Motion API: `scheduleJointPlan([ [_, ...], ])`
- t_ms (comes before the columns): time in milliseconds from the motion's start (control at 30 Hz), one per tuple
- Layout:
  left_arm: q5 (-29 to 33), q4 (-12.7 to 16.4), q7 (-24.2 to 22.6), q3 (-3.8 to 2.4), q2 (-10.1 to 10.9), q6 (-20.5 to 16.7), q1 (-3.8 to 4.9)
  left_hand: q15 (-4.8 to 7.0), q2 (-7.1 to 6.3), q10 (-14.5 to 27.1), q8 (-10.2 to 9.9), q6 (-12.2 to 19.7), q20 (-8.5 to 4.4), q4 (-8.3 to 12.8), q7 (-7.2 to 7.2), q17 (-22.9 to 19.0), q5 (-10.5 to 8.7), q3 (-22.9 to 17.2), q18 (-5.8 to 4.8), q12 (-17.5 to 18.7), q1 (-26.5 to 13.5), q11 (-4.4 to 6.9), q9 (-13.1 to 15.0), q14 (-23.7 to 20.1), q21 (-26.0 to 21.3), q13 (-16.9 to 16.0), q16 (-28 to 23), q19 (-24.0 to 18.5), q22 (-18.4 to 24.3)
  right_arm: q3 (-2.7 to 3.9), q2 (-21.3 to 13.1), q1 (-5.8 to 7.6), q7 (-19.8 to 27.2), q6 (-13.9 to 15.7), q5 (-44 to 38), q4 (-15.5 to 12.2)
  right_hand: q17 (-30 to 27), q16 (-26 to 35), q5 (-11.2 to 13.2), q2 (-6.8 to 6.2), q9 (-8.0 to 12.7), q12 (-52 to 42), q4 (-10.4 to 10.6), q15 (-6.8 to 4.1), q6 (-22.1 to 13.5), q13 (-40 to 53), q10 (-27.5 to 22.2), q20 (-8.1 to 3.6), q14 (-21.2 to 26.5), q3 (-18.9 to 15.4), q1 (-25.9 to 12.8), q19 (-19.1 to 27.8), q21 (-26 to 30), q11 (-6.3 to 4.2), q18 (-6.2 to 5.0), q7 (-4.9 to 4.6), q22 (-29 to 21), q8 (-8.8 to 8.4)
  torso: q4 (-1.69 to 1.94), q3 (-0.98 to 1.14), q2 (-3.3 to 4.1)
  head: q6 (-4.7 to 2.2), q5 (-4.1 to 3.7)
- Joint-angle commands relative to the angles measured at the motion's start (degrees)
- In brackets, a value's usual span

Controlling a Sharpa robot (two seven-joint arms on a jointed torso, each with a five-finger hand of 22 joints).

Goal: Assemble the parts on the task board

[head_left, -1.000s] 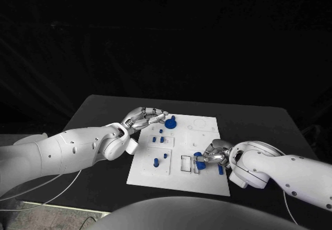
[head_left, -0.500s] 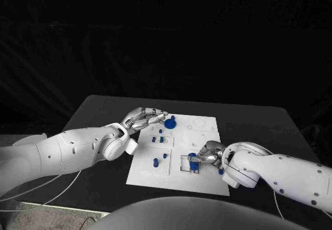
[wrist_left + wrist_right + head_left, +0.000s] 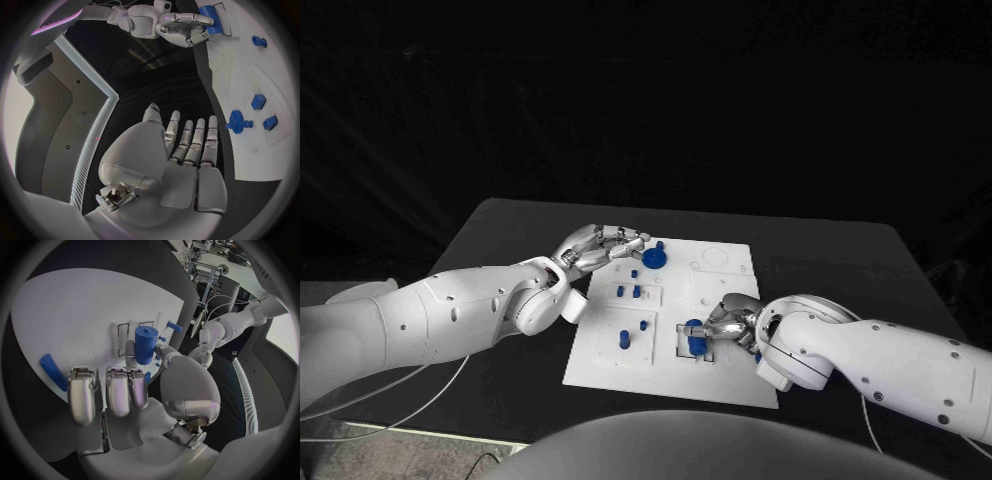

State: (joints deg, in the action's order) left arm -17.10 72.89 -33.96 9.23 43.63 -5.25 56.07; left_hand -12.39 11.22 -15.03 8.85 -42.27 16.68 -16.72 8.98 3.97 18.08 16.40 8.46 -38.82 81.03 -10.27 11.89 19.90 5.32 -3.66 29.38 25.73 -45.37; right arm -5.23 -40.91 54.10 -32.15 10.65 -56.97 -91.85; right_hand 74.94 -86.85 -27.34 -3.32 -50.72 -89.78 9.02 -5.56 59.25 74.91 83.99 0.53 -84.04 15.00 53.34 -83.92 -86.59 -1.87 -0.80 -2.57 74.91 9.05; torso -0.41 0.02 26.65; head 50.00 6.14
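Ideally, the right hand, pinching the blue cylinder over the rectangular slots near the task board's near edge, lowers it squarely, while the left hand hovers spread at the far left corner.

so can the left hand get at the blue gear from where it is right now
Probably yes. The left hand is open at the task board's far left edge, and the blue gear stands just beside its fingertips with nothing between them. The right hand is busy holding a blue cylinder near the board's front, well clear.
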Motion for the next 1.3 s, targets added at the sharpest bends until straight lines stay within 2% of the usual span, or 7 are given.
scheduleJointPlan([
  [33, -0.1, 0.0, -0.3, -0.04, -0.1, 1.1, 0.0, -0.13, 0.46, 0.0, 0.4, 0.5, 0.04, 0.1, -0.03, -0.1, 0.36, 0.0, 0.04, 0.4, 0.3, 0.0, -0.1, 0.4, 0.2, 0.0, 0.3, 0.3, 0.1, -0.27, 0.1, -0.36, -0.5, -2.7, 0.0, 0.2, 6.9, -0.2, 1.5, -0.02, 0.1, -0.2, -1.7, 0.44, -0.3, 15.1, 6.0, 0.53, -4.6, 1.6, -0.8, -5.0, 0.2, 0.32, -0.1, -0.1, 13.9, -0.3, 0.02, 0.01, 0.0, 0.0, -0.05],
  [600, -0.1, -0.1, 0.3, -0.04, -0.2, 1.4, 0.0, -0.24, 0.52, 0.0, 0.4, 0.5, 0.03, 0.1, -0.03, -0.1, 0.45, 0.0, -0.07, 0.4, 0.4, 0.04, -0.1, 0.5, 0.3, 0.0, 0.3, 0.5, 0.2, -0.27, 0.5, -0.37, -0.7, -3.5, -0.2, 0.3, 6.3, 0.0, 12.9, 0.85, 0.4, -0.2, 0.9, 0.65, -0.3, 15.1, 6.0, 0.81, -4.5, -1.7, -3.5, -4.8, 0.9, 0.54, -0.29, -0.33, 13.6, -1.28, 0.02, -0.03, -0.02, 0.0, -0.05],
  [833, -0.1, -0.1, 0.6, -0.04, -0.2, 1.5, 0.0, -0.32, 0.63, 0.0, 0.4, 0.5, 0.03, 0.1, -0.02, -0.1, 0.54, -0.1, -0.16, 0.4, 0.5, 0.02, -0.1, 0.6, 0.3, 0.0, 0.4, 0.6, 0.2, -0.27, 0.5, -0.37, -0.7, -3.0, -0.3, 0.4, 5.8, 0.2, 14.1, 2.79, 0.4, -0.2, 3.9, 0.67, -0.3, 15.1, 6.0, 0.84, -4.4, -3.0, -5.9, -4.7, 1.4, 0.56, -0.4, -0.35, 13.5, -1.55, -0.01, 0.0, 0.01, 0.0, 0.1],
  [900, -0.1, -0.1, 0.6, -0.04, -0.2, 1.5, 0.0, -0.36, 0.72, 0.0, 0.4, 0.5, 0.02, 0.1, 0.0, -0.1, 0.6, -0.2, -0.22, 0.4, 0.6, -0.01, -0.1, 0.7, 0.3, 0.0, 0.4, 0.6, 0.3, -0.27, 0.5, -0.38, -0.6, -2.9, -0.3, 0.4, 5.7, 0.2, 24.5, 0.98, 0.3, -0.2, 6.1, 0.38, -0.2, 15.1, 6.0, 0.55, -4.3, -6.3, -8.7, -4.6, 1.5, 0.29, -0.43, -0.12, 13.4, -1.63, -0.01, 0.01, 0.01, 0.0, 0.11],
  [967, -0.1, -0.1, 0.7, -0.04, -0.2, 1.6, 0.0, -0.37, 0.76, 0.0, 0.4, 0.4, 0.02, 0.1, 0.02, -0.1, 0.63, -0.2, -0.25, 0.4, 0.6, -0.05, -0.1, 0.7, 0.3, 0.0, 0.4, 0.7, 0.3, -0.27, 0.5, -0.38, -0.6, -2.9, -0.4, 0.4, 5.7, 0.2, 24.1, 2.27, 0.3, -0.2, 6.0, 0.42, -0.3, 15.1, 6.0, 0.49, -4.3, -6.2, -7.7, -4.6, 1.6, 0.23, -0.44, -0.2, 13.4, -1.72, 0.0, 0.01, -0.02, 0.0, 0.12],
  [1067, -0.1, -0.1, 0.8, -0.04, -0.2, 1.6, 0.0, -0.38, 0.81, 0.0, 0.5, 0.4, 0.01, 0.1, 0.03, -0.1, 0.66, -0.2, -0.28, 0.4, 0.7, -0.09, -0.1, 0.7, 0.3, 0.0, 0.4, 0.7, 0.3, -0.27, 0.5, -0.39, -0.5, -2.8, -0.6, 0.4, 5.7, 0.2, 18.3, 3.59, 0.3, -0.2, 5.8, 0.53, -0.3, 15.1, 6.0, 0.63, -4.3, -5.4, -6.2, -4.6, 1.6, 0.46, -0.43, -0.27, 13.4, -1.83, -0.01, 0.02, 0.0, 0.0, 0.16],
  [1300, -0.1, -0.1, 0.9, -0.04, -0.2, 1.8, 0.0, -0.44, 1.01, -0.1, 0.5, 0.4, -0.01, 0.1, 0.13, -0.1, 0.8, -0.3, -0.4, 0.4, 0.9, -0.29, -0.1, 0.8, 0.4, 0.0, 0.4, 0.8, 0.4, -0.27, 0.1, -0.47, 0.3, -1.7, -0.7, 0.3, 5.5, 0.2, 20.5, 3.94, 0.2, -0.2, 7.4, 0.65, -0.2, 15.1, 6.0, 0.79, -4.3, -6.6, -7.4, -4.6, 1.8, 0.55, -0.48, -0.35, 13.4, -1.93, -0.05, 0.02, 0.01, 0.0, 0.26],
])
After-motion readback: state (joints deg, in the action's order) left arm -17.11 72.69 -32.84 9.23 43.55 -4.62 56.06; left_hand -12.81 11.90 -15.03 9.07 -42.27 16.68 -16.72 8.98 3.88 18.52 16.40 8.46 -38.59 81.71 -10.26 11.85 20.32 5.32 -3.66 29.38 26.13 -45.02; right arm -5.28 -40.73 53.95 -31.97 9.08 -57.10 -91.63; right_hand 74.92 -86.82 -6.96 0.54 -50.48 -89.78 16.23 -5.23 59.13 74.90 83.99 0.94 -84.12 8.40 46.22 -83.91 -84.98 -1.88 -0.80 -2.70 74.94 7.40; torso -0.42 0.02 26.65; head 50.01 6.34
